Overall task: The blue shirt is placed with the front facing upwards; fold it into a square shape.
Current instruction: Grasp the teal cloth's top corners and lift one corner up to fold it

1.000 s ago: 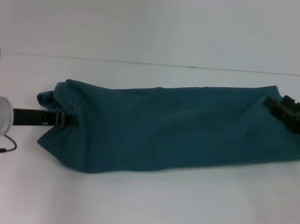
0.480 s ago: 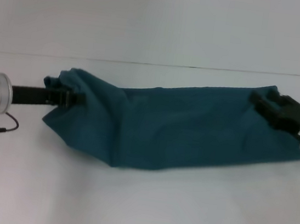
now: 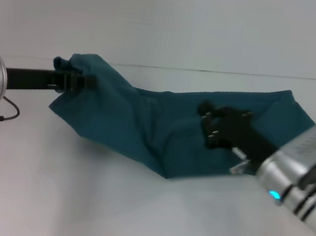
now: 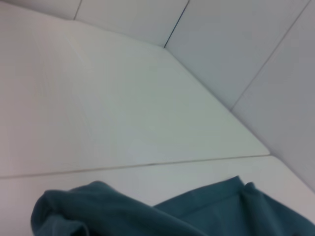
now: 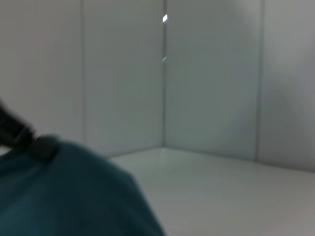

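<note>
White tabletop, plain, matte. White panelled walls behind, dark vertical seams; corner joint visible where panels meet.

The left claw is buried in a bunched end of the shirt, so its fingers cannot be made out. The right claw is a dark blur against the cloth, its grip unreadable. Both wrist views cut the shirt off at the picture's edge, and no lettering shows.

The blue shirt is seen close up, bunched over the white counter, panelled walls behind.
</note>
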